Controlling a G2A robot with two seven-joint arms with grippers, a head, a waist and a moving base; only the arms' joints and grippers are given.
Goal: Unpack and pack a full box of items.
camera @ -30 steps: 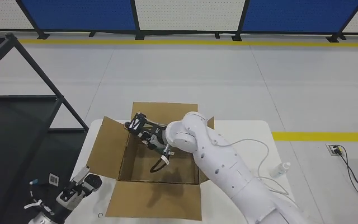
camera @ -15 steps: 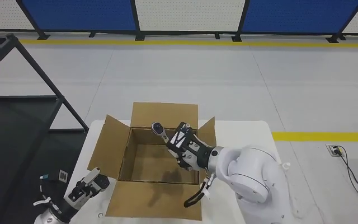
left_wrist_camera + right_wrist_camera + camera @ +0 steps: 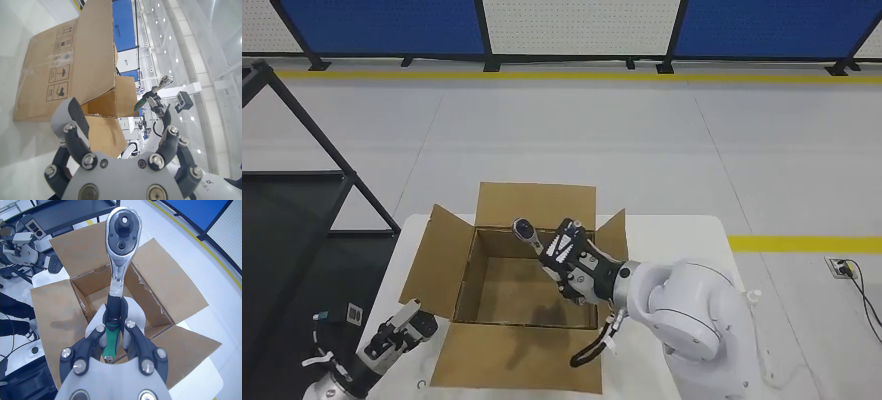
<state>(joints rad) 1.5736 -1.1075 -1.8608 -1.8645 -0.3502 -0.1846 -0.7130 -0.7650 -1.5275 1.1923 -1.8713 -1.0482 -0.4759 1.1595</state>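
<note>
While the right hand [image 3: 114, 311] clamps the ratchet wrench [image 3: 121, 237] by its grip above the open box [image 3: 527, 205], the tool's long axis runs straight out from that hand. The left hand [image 3: 122, 111], spread and empty, is beside the box.

The right arm [image 3: 692, 310] is a glossy white, rounded shell, with a black cable [image 3: 597, 348] looped under its wrist. The right gripper [image 3: 114, 308] and left gripper [image 3: 121, 109] share black linkages [image 3: 83, 349], silver screws [image 3: 130, 324], pale grey fingers [image 3: 58, 116] with black pads [image 3: 77, 111], and a light grey base plate [image 3: 113, 380].
</note>
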